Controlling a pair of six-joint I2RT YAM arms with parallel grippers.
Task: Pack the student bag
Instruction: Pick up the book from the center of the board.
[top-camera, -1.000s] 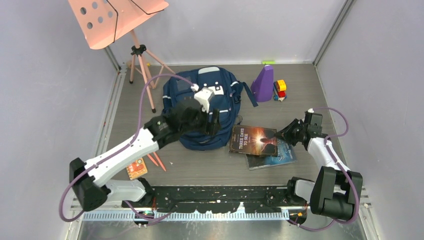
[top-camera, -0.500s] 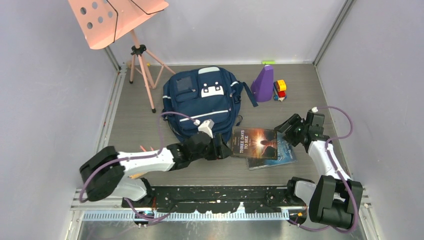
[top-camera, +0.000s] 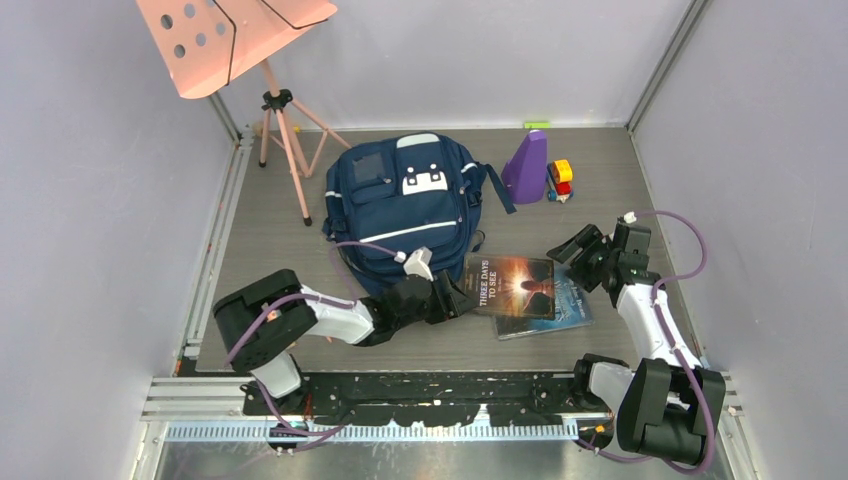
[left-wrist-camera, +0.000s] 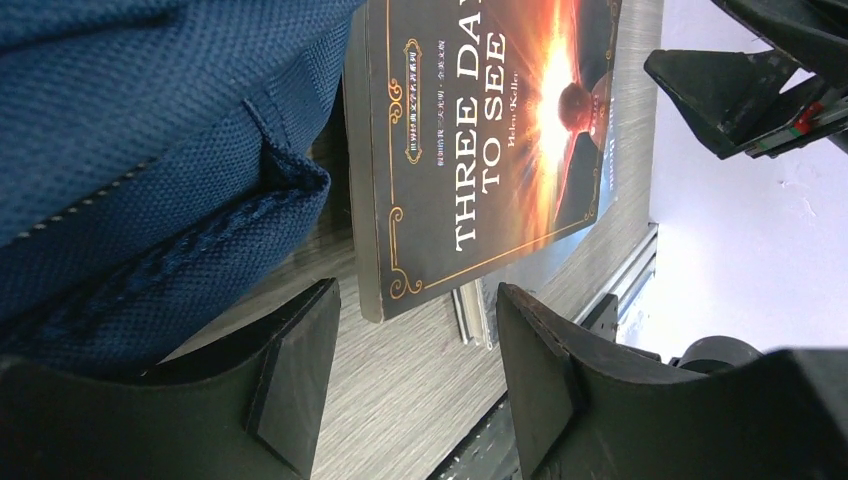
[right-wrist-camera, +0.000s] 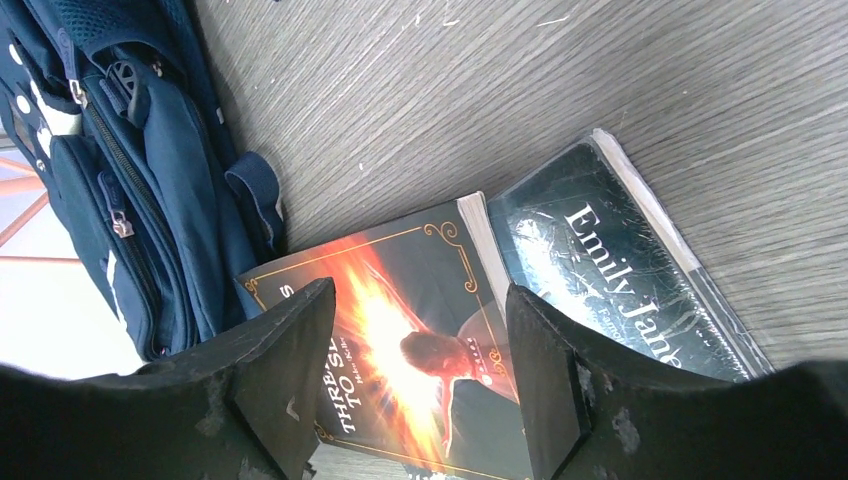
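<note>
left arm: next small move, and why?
Probably ease the left gripper forward so its open jaws take the near corner of the dark book, then close. That corner lies just ahead, in line with the gap. The book rests beside the backpack, and the right gripper hovers open over it, holding nothing.

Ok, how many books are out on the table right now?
2. The Three Days to See book lies beside the student bag; the Emily Jane book lies partly under it, sticking out away from the bag. Any inside the bag would be hidden.
</note>
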